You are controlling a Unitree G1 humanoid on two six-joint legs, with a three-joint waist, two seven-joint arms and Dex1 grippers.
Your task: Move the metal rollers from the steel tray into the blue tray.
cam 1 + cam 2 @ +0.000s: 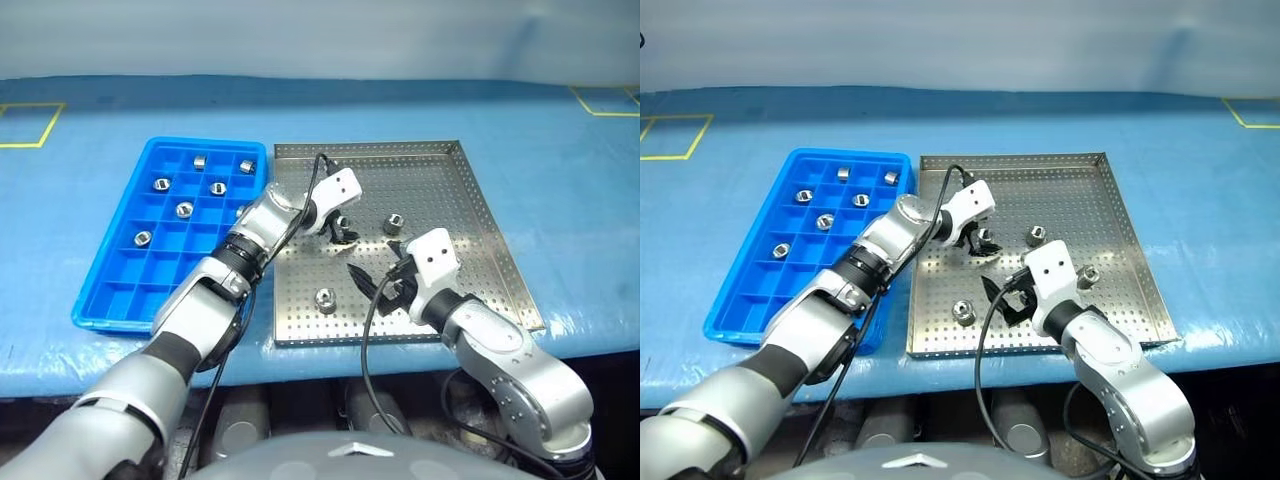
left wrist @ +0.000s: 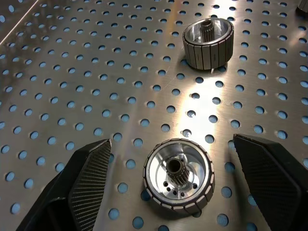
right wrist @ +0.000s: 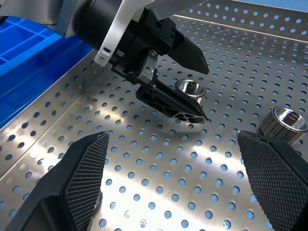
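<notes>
L gripper (image 2: 175,185) fingers astride roller (image 2: 179,174), steel tray (image 2: 72,72)

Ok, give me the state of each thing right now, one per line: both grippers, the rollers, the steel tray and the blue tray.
Left gripper: open, fingers either side of a roller, not touching it.
Right gripper: open, empty, above the tray floor.
Small shiny silver metal rollers: four on the steel tray, none gripped.
Large perforated steel tray: partly emptied.
Bright blue plastic compartment tray: seven rollers in its compartments, near rows empty.

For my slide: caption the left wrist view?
Open left gripper straddles a roller on the steel tray.
</notes>
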